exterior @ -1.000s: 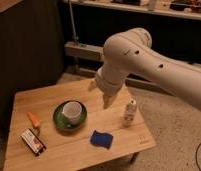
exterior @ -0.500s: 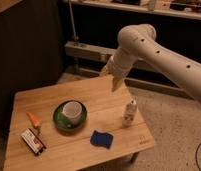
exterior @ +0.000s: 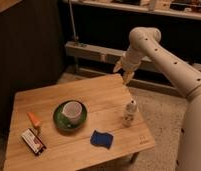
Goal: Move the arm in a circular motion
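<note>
Above the far right edge of the tabletop point(exterior: 101, 97), the arm point(exterior: 166, 60) reaches in from the right side of the camera view, its elbow bent high and its forearm angled down and leftward. The gripper point(exterior: 125, 67) hangs in the air past the rear edge, touching nothing; whether the jaws stand wide or narrow cannot be told. No object is carried, which fits a task of pure motion.

On the tabletop, well below the gripper, a white cup point(exterior: 72, 110) sits on a green plate point(exterior: 59, 119) near the centre. A small white bottle point(exterior: 129, 113) stands upright toward the right edge, and a blue sponge point(exterior: 102, 139) lies near the front. An orange carrot-like item point(exterior: 33, 119) and a dark snack packet point(exterior: 33, 141) lie at the left front.

Judgement: the height held appears chosen to clear the bottle during a circular sweep.
</note>
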Controlling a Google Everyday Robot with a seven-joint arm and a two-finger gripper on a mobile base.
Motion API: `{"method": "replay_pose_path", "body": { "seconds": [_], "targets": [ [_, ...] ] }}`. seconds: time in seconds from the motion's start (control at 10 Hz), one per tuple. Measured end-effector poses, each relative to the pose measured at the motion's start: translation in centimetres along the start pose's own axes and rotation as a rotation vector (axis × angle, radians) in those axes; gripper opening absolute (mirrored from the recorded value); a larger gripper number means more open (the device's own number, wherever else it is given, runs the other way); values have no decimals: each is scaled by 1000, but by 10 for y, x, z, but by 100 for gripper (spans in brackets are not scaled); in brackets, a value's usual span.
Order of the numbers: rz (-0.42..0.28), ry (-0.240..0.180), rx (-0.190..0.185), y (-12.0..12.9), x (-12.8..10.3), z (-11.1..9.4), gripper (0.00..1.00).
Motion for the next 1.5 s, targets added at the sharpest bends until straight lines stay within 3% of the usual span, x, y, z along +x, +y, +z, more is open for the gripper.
{"method": "replay_pose_path", "body": {
  "seconds": [0.2, 0.4, 0.6, 0.8, 1.1, 1.3, 1.5],
  "targets": [
    [87, 10, -20, 27, 43, 7, 60],
    [198, 27, -46, 73, 80, 5, 60],
    [275, 54, -61, 118, 101, -5, 60],
    [318, 84, -63, 163, 100, -22, 60],
    [263, 117, -51, 218, 46, -61, 60],
    [171, 119, -42, 232, -14, -87, 60],
    [58, 94, -18, 232, -70, -108, 60]
  ]
}}
